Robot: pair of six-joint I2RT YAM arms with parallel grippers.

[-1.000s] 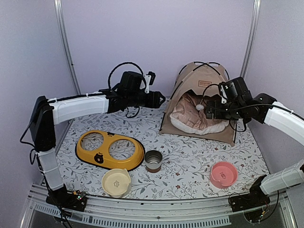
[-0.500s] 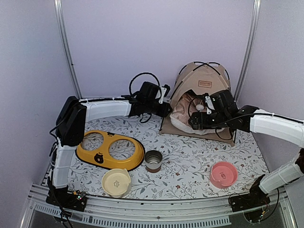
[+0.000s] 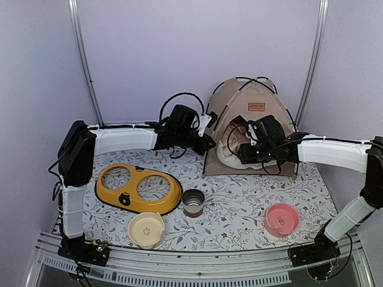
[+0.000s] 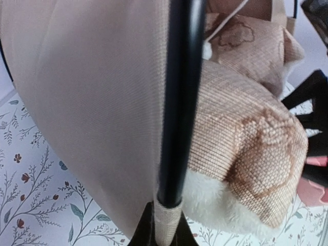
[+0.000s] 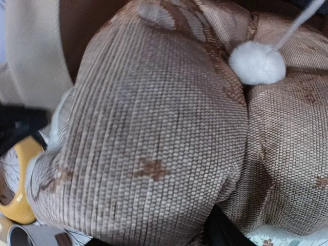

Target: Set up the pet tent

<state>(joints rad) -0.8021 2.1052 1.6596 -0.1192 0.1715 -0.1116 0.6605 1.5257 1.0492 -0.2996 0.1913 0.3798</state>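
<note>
1. Cream bowl (image 3: pixel 146 229): nearest item, well in front of the pet tent (image 3: pixel 254 95) and far to its left, on the floral worktop (image 3: pixel 239 200).
2. Pink bowl (image 3: pixel 281 219): in front of the tent's right half, well apart from it.
3. Steel cup (image 3: pixel 192 201): upright, in front of the tent's left corner.
4. Yellow two-hole feeder (image 3: pixel 138 189): left of the tent and nearer than it, just beside the cup.
5. Left tool (image 3: pixel 206 143): at the tent's front left corner. Fingers together, clamped on the black pole (image 4: pixel 177 102) where it meets its fabric sleeve.
6. Right tool (image 3: pixel 241 156): in the tent's doorway, pressed close to the cushion (image 3: pixel 230 136). Its fingers are apart.
7. Cushion: pinkish-beige, woven, patterned, white fleece beneath. It lies inside the tent and bulges out of the doorway.
8. White pom-pom (image 5: pixel 257 62): on a string, resting against the cushion inside the doorway.
9. Pet tent: tan fabric, thin black poles crossing at the top, brown label (image 3: pixel 257 106) above the doorway. It stands upright at the back of the worktop, right of centre, doorway facing the arms.
</note>
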